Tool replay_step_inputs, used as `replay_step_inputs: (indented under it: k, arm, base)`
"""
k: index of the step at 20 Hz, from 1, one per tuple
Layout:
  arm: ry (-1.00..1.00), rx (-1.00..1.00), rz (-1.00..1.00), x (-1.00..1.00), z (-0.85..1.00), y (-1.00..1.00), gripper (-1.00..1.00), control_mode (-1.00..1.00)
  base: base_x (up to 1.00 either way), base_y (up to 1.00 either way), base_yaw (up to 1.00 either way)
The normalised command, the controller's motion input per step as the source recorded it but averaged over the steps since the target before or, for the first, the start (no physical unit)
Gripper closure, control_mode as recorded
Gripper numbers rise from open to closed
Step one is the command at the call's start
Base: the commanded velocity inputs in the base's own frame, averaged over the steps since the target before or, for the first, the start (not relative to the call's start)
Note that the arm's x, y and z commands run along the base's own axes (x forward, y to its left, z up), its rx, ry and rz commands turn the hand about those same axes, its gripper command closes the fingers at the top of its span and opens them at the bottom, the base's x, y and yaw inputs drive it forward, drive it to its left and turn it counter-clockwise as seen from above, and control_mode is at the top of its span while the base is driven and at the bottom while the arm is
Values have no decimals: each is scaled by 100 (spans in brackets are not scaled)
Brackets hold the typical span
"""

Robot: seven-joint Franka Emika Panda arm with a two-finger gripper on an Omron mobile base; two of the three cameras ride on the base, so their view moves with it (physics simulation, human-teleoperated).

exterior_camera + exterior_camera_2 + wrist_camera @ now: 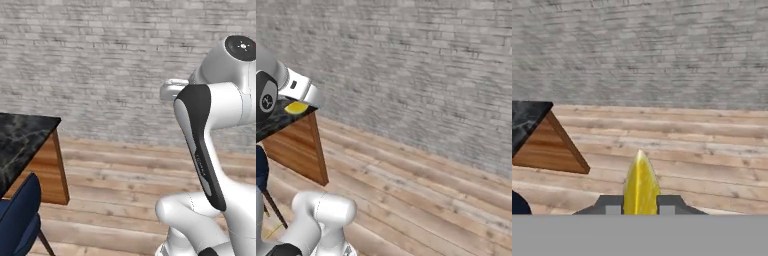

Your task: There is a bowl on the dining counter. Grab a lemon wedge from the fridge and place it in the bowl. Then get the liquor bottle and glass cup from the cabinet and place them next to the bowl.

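Plainly, the gripper [640, 206] was clamped on the lemon wedge [641, 185]: in the hand view the two dark finger tips [612, 205] pressed against either side of the bright-yellow wedge, whose pointed end stood up between them. In the right base view the same lemon wedge [296, 107] showed as a small yellow patch just below the white wrist, in front of the near corner of the dining counter [278, 120]; whether it hung above the top or short of it could not be told.

The dining counter [20, 137] lay at the left of the left base view, its glossy black marble top with thin white veins ending in a corner over a warm-brown wood side. A dark-blue chair [20, 220] stood just beside it at the lower left. The hand view showed the counter's corner [529, 117] at the left, the plank floor [687, 145] beyond the wedge and a grey brick wall [642, 50] behind.
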Motion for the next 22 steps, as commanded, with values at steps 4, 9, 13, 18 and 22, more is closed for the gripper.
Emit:
replay_step_inputs:
  k: [4, 9, 13, 18, 22]
  arm:
    - [0, 0, 0, 0, 0, 0, 100, 100]
    - [0, 0, 0, 0, 0, 0, 100, 100]
    - [0, 0, 0, 0, 0, 0, 100, 100]
    - [0, 0, 0, 0, 0, 0, 100, 100]
    - [0, 0, 0, 0, 0, 0, 100, 100]
  base:
    - [100, -34, 39]
    - [100, -34, 39]
    - [100, -49, 38]
    - [100, -51, 39]
    - [100, -47, 43]
